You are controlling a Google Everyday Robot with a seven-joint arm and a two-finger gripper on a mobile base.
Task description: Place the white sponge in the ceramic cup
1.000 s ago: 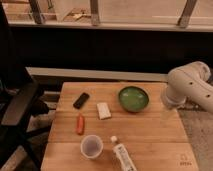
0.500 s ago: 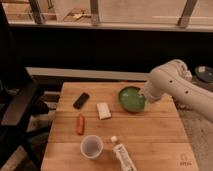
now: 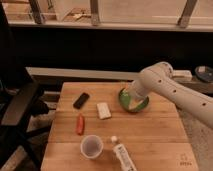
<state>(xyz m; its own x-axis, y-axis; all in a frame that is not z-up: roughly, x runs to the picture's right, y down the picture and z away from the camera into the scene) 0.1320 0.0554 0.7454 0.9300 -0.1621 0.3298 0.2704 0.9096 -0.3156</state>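
Observation:
The white sponge [image 3: 103, 110] lies flat on the wooden table [image 3: 150, 135], near its middle. The ceramic cup [image 3: 91, 147] stands upright near the front edge, below and a little left of the sponge; nothing shows inside it. My arm reaches in from the right, and my gripper [image 3: 128, 98] hangs over the green bowl, to the right of the sponge and apart from it. The gripper is far from the cup.
A green bowl [image 3: 141, 105] sits right of the sponge, partly hidden by my arm. A black phone [image 3: 81, 100] lies at the back left. An orange-red stick [image 3: 80, 124] lies left of the cup. A white capped tube [image 3: 123, 155] lies right of the cup. A black chair [image 3: 20, 105] stands at the left.
My arm has swung left from the table's right edge, and the gripper is now over the green bowl. Nothing on the table has moved.

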